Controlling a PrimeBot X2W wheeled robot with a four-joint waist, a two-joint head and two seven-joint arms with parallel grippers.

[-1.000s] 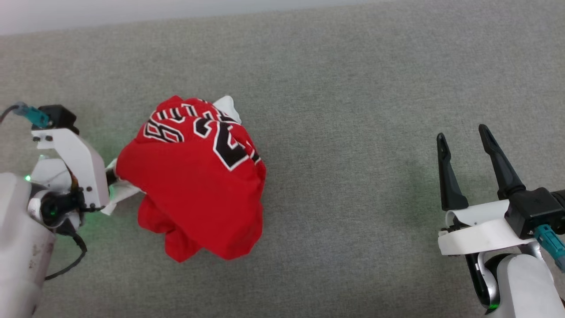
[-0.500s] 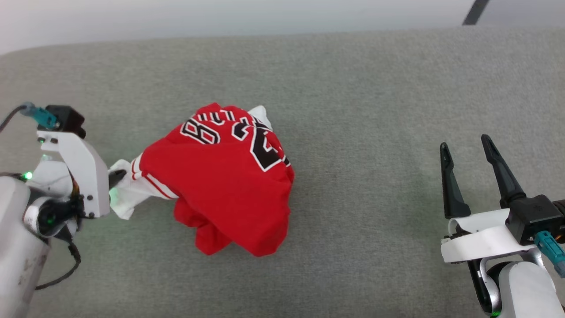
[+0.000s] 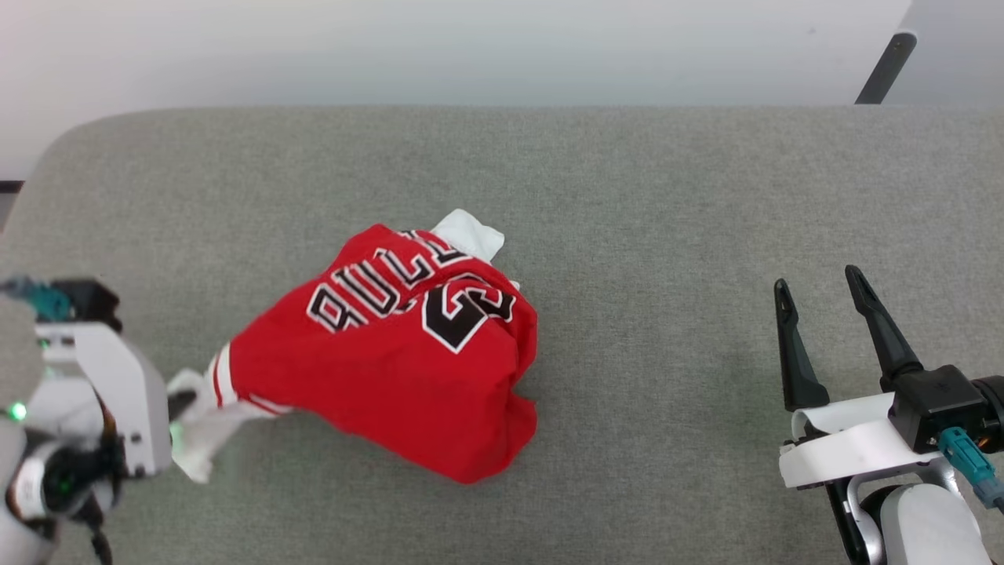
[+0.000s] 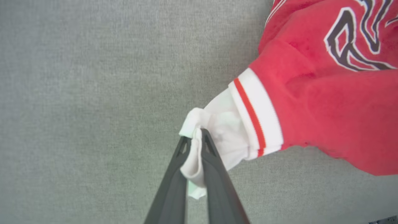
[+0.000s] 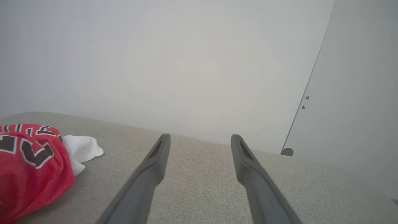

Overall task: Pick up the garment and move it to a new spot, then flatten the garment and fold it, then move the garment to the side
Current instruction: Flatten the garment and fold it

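Nipped only by its eight-o'clock sleeve tip in the left claw (image 4: 194, 137), the garment (image 3: 408, 369) may slip free; the right claw (image 3: 816, 278) gapes empty.

- Garment (image 3: 392, 369): one, red.
- White sleeves (image 3: 469, 235): two in sight.
- Grippers: two, left gripper (image 4: 193, 137) and right gripper (image 3: 816, 278).
- Dark fingers (image 5: 146, 177): two per gripper.
- Grey upholstered surface (image 3: 667, 196): one.
- Dark slanted bar (image 3: 882, 71): one.

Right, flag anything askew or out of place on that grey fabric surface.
The red jersey-style shirt with black lettering lies bunched in a crumpled heap on the grey fabric surface, not flat. One white sleeve is pulled out sideways, its tip pinched in the shut left gripper. Nothing looks torn or spilled.
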